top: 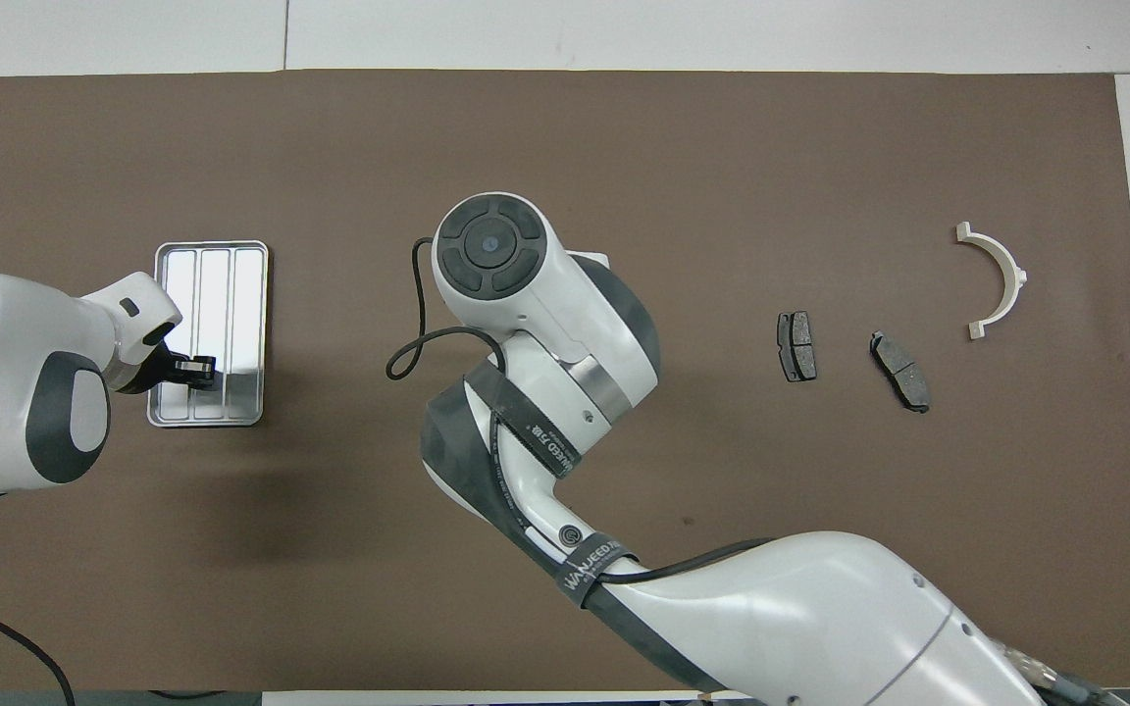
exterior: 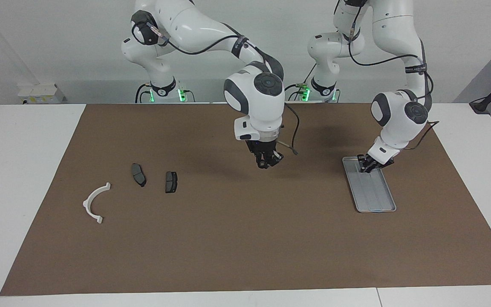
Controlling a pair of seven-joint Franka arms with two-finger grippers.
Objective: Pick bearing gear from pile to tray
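The pile lies toward the right arm's end of the table: a white half-ring bracket [exterior: 96, 202] [top: 997, 279] and two dark grey brake-pad pieces [exterior: 138, 174] [exterior: 171, 181] [top: 900, 371] [top: 796, 345]. No small black ring shows on the mat. The silver tray [exterior: 375, 194] [top: 246, 294] lies toward the left arm's end. My left gripper [exterior: 367, 164] [top: 194, 370] is low over the tray's end nearer the robots. My right gripper [exterior: 267, 160] hangs over the mat's middle, between pile and tray. In the overhead view its own wrist hides it.
A brown mat [exterior: 245, 238] covers most of the white table. A black cable [top: 408, 343] loops off the right wrist. The right arm's big links span the mat's middle in the overhead view.
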